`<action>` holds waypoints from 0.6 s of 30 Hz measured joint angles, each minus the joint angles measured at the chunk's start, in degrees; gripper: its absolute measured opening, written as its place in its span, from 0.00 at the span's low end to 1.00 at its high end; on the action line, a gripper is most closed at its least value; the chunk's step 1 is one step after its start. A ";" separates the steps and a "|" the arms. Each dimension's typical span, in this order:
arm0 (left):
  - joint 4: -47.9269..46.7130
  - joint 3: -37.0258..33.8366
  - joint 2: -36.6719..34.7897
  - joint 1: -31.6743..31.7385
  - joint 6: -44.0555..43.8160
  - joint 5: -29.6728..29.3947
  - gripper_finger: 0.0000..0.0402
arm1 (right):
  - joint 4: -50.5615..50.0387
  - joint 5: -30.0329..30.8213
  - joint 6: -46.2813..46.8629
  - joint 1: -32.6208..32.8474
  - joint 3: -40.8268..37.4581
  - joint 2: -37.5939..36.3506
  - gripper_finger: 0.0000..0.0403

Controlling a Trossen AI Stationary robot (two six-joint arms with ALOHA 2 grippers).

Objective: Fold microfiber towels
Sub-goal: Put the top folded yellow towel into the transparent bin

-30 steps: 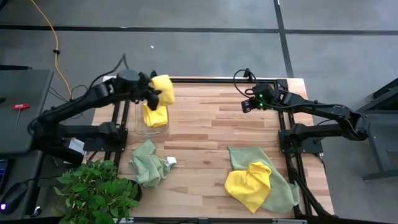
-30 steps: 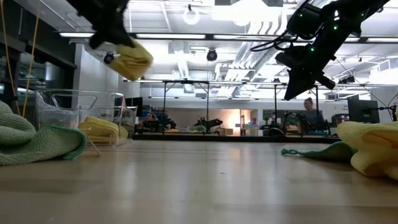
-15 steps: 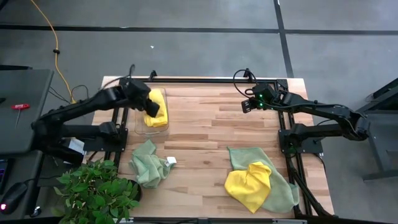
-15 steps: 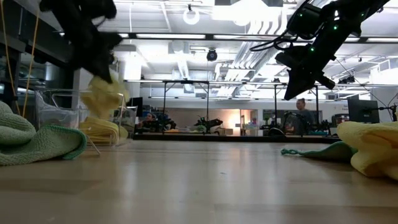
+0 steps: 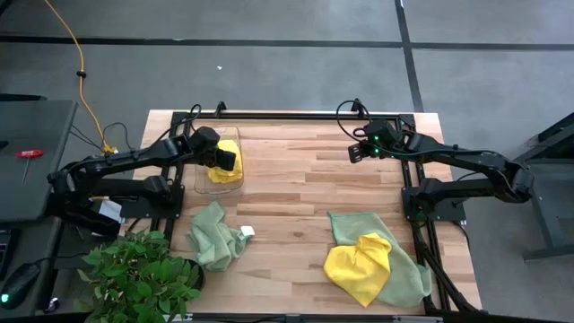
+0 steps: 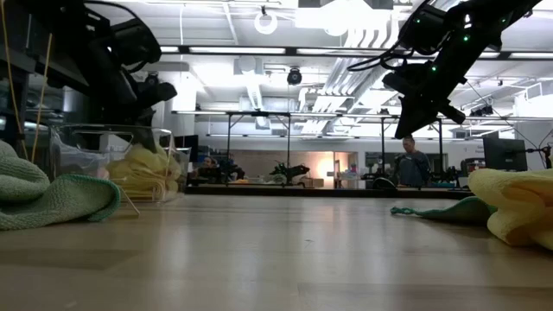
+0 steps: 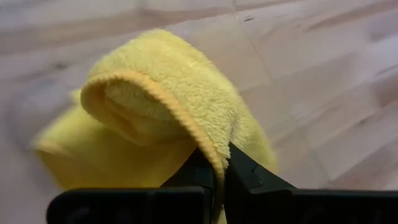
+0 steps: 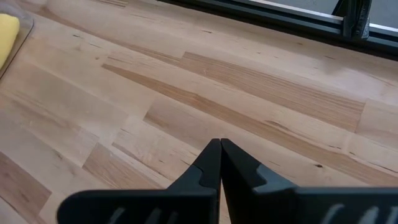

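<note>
So the left end effector [image 7: 219,163] is clamped on a folded yellow towel [image 7: 180,99], down inside the clear bin [image 5: 202,175] at the counter's [image 5: 305,193] back left. I'd let go low so the fold doesn't pop open. Right end effector [image 8: 219,163] is pinched shut, empty, hovering back right.

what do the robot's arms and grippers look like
Both arms are dark, jointed and slim, with black cables looping off them. The right arm shows a small green light near its wrist. The left gripper and right gripper each have two flat black tapered fingers.
</note>
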 joint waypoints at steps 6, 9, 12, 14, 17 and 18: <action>9.61 -1.08 -2.93 0.03 -7.51 5.33 0.00 | 0.00 -0.01 0.00 0.00 0.00 0.00 0.00; 8.99 -1.05 -6.44 1.22 -8.83 5.61 0.00 | 0.00 -0.02 0.15 0.00 0.00 0.00 0.00; 4.14 -1.05 -9.66 2.44 -8.97 5.87 0.00 | 0.00 -0.02 0.15 0.01 0.00 0.00 0.00; 0.67 -1.24 -11.18 2.76 -8.97 4.20 0.00 | 0.00 -0.02 0.11 0.00 0.00 0.00 0.00; 0.91 -4.07 -11.15 2.97 -8.77 3.64 0.00 | 0.00 -0.02 0.04 -0.01 0.00 0.00 0.00; 2.53 -5.41 -10.94 2.97 -9.35 3.89 0.00 | 0.00 -0.02 0.02 -0.02 0.00 0.00 0.00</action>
